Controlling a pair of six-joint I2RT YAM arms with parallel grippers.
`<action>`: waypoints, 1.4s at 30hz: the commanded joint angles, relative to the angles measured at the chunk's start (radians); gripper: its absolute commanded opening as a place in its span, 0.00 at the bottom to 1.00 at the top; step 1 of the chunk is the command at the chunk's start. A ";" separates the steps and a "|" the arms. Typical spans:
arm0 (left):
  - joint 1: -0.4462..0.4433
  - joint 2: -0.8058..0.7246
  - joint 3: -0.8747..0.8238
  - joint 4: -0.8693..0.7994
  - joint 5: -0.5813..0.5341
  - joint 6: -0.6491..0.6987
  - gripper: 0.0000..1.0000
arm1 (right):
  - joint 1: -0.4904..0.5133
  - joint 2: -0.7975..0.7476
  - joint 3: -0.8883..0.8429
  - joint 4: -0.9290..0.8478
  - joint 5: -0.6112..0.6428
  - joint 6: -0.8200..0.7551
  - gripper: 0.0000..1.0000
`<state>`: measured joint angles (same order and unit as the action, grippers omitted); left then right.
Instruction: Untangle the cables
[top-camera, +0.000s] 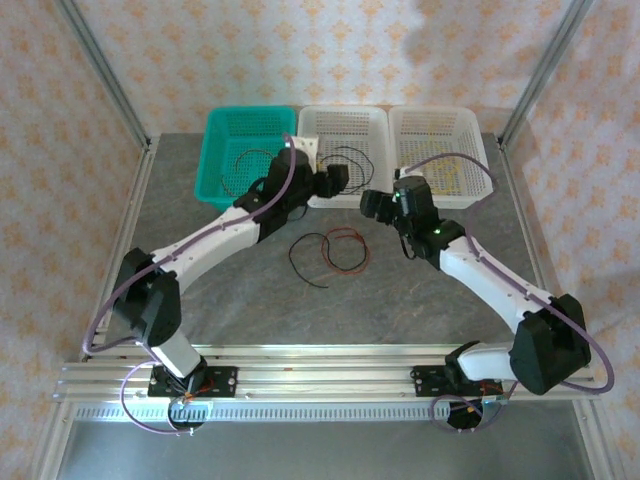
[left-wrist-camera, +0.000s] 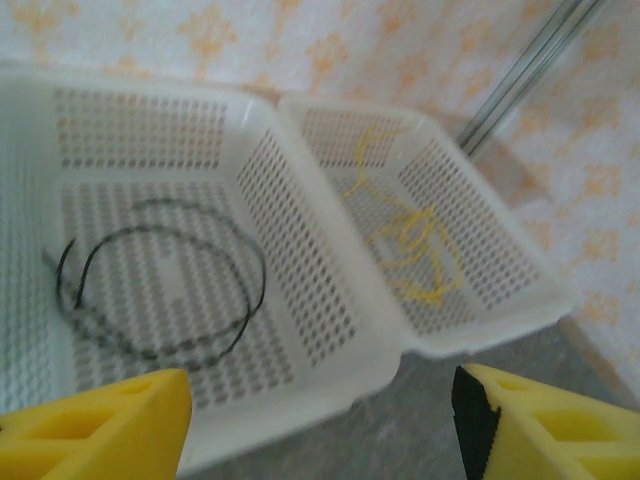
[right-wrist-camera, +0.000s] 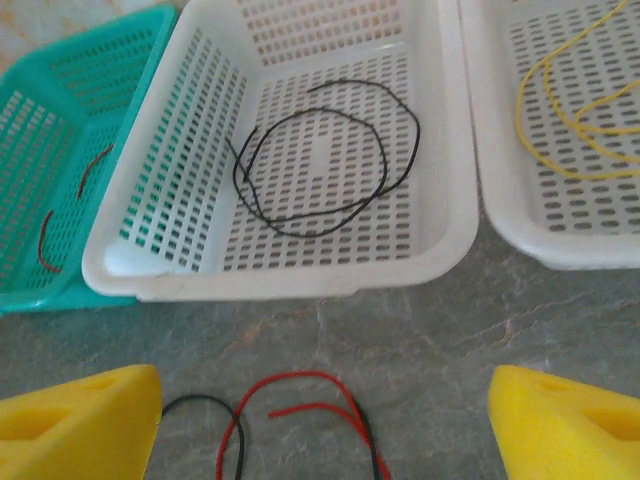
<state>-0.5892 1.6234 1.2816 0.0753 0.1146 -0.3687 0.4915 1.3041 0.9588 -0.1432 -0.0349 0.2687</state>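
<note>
By my read the sorting is partway done: one black cable (right-wrist-camera: 385, 160) lies inside the middle white basket (right-wrist-camera: 280, 285); a yellow cable (right-wrist-camera: 527, 130) lies in the basket right of it; the red-and-black tangle (top-camera: 340, 236) lies on the surface just before it; left claw (left-wrist-camera: 320, 430) and right claw (right-wrist-camera: 320, 420) hang apart, empty; next, pinch one strand.

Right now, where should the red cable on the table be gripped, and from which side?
Grip the red cable at the far bend of its loop, where it arches alone, clear of the black cable. Come straight down from above, closing across the strand: it lies flat on the table.
</note>
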 joint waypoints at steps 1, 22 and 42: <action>-0.018 -0.101 -0.126 0.071 -0.059 -0.043 0.72 | 0.043 -0.016 -0.024 -0.077 0.060 0.021 0.79; -0.153 -0.348 -0.714 0.309 -0.101 -0.193 0.73 | 0.145 0.242 -0.063 -0.181 0.134 0.323 0.43; -0.170 -0.316 -0.740 0.366 -0.096 -0.211 0.73 | 0.145 0.444 0.032 -0.161 0.121 0.283 0.28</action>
<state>-0.7528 1.3006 0.5354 0.4046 0.0429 -0.5735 0.6323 1.7287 0.9672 -0.2989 0.0563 0.5602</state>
